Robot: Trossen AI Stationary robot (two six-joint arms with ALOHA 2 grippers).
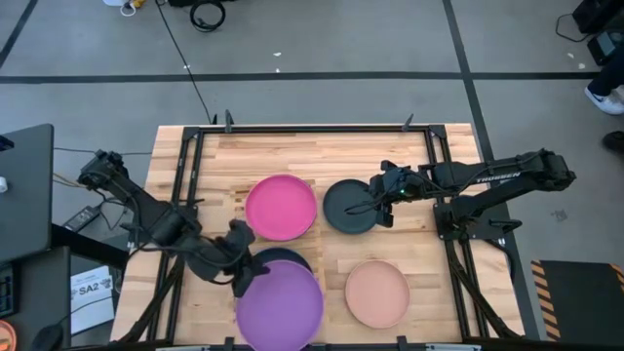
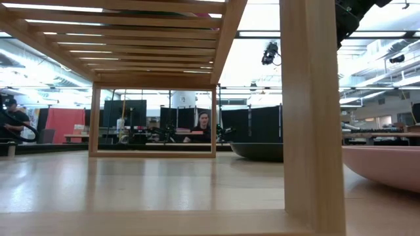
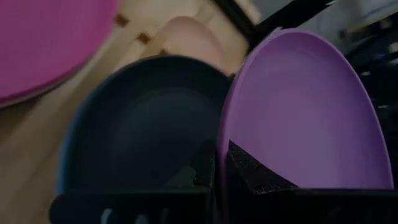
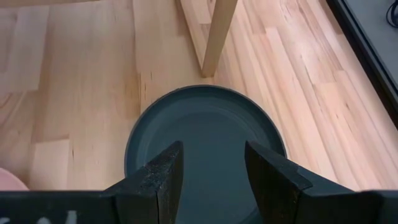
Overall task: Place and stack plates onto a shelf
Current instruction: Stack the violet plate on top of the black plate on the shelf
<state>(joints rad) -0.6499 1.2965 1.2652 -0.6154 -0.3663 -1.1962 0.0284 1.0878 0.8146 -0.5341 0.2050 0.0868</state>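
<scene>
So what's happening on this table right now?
The left gripper is shut on the rim of a purple plate, held over a dark blue plate. The right gripper hovers with open jaws above a dark grey plate. A magenta plate and a pink plate lie untouched.

The left gripper (image 3: 217,171) pinches the rim of a purple plate (image 3: 305,118). Beside it lies a dark plate (image 3: 143,124). A magenta plate (image 3: 43,43) and a salmon plate (image 3: 189,37) lie beyond.
</scene>
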